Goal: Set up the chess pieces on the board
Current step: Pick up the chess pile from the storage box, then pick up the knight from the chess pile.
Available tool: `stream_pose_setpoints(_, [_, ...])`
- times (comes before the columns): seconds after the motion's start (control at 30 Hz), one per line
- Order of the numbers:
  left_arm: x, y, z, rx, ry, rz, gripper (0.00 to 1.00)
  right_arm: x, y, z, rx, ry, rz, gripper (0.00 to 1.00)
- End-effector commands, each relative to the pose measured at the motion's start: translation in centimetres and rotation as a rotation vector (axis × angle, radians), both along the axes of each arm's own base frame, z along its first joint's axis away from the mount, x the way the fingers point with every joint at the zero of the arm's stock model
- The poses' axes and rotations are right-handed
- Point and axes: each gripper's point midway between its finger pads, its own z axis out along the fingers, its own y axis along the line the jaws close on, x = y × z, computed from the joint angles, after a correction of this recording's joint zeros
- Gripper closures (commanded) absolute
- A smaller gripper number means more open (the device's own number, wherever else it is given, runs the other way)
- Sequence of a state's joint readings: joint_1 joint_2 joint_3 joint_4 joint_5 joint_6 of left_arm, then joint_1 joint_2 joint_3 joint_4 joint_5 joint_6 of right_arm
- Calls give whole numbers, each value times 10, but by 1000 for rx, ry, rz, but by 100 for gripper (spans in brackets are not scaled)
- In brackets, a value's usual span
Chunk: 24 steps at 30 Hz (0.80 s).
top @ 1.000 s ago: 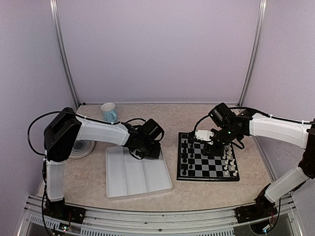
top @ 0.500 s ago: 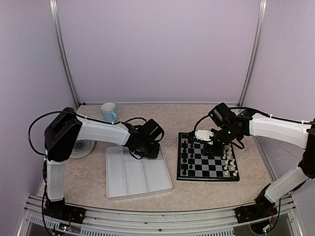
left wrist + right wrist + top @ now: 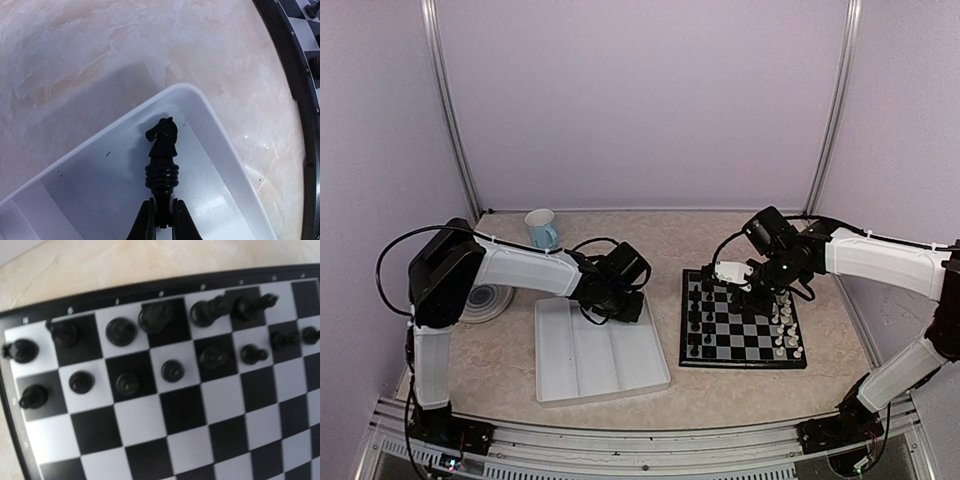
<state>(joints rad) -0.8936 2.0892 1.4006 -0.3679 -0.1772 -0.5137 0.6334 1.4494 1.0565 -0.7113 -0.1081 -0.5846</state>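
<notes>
My left pincer (image 3: pixel 160 221) is pressed together on the base of a black knight (image 3: pixel 161 150). The knight's long axis runs straight out from the fingertips, head away, at the corner of the white tray (image 3: pixel 220 135). The board (image 3: pixel 296 75) lies to the right, across bare bench (image 3: pixel 100 50). The right pincer (image 3: pixel 750 292) hovers over the board, and I cannot tell whether it is spread. I judge the carry goes rightward.

Beige marbled table (image 3: pixel 720 390), white tray (image 3: pixel 600 362), board (image 3: pixel 744 336), blue mug (image 3: pixel 541 228), white dish (image 3: pixel 488 301)
</notes>
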Motion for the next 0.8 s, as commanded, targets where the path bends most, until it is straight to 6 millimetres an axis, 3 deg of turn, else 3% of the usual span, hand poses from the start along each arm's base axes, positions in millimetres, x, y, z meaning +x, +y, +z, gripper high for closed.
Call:
stream_pose_setpoints(0.0, [-16,14,13,10,-16,-65,100,25,19,33,103,-80,-21,71])
stream_pose_setpoints(0.2, [-37,-4,87,-84,-259,-190,100,52,44,86,348,-64,-65,70])
stream_pose_setpoints(0.37, [-67,-31,145,-191,-441,-320,100,47,70,116,580,146,-42,64])
stream_pose_setpoints(0.57, [-89,-53,174,-217,-526,-398,100,18,91,117,707,476,38,56])
stream_pose_setpoints(0.77, [-95,-66,179,-218,-544,-428,100,-6,97,117,794,691,80,47])
